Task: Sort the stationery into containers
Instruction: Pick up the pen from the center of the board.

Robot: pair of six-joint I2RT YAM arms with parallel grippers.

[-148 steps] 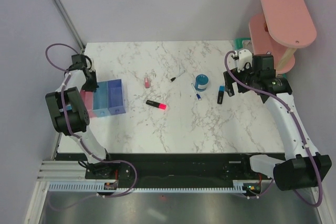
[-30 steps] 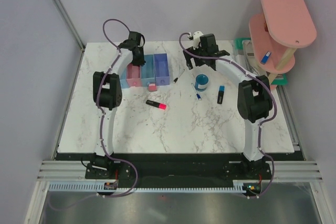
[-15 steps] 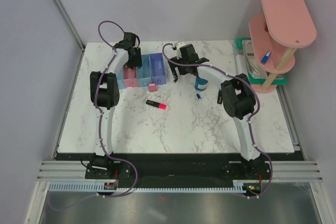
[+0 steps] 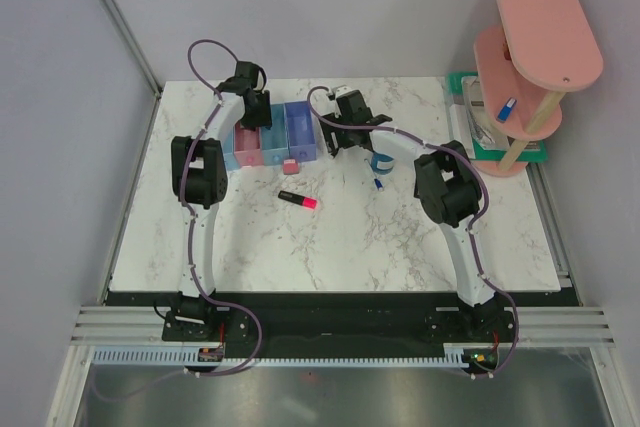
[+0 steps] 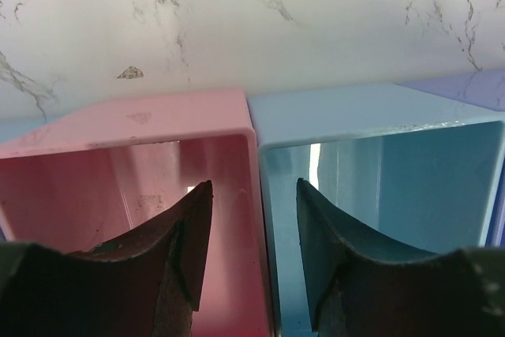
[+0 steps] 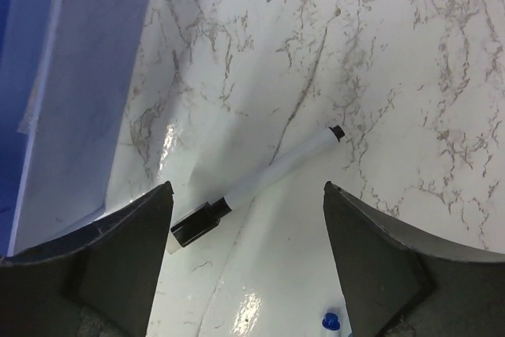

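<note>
Left gripper [image 5: 252, 195] jaws half apart, empty, straddling the wall between pink tray [image 5: 158, 112] and blue tray [image 5: 371, 104] near the far edge of the tabletop [image 5: 237, 21]. Right gripper [image 6: 248, 189] jaws wide, empty, flanking a black-capped white pen [image 6: 272, 173] lying on the tabletop beside the violet-blue tray [image 6: 79, 76].

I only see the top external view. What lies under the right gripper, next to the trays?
Observer: A thin white pen with a black cap lies on the table between the open fingers of the right gripper, not gripped.
Operator: Is the left gripper holding anything?
Observer: No. The left gripper is open and empty, with one finger over the pink tray and the other over the blue tray.
</note>
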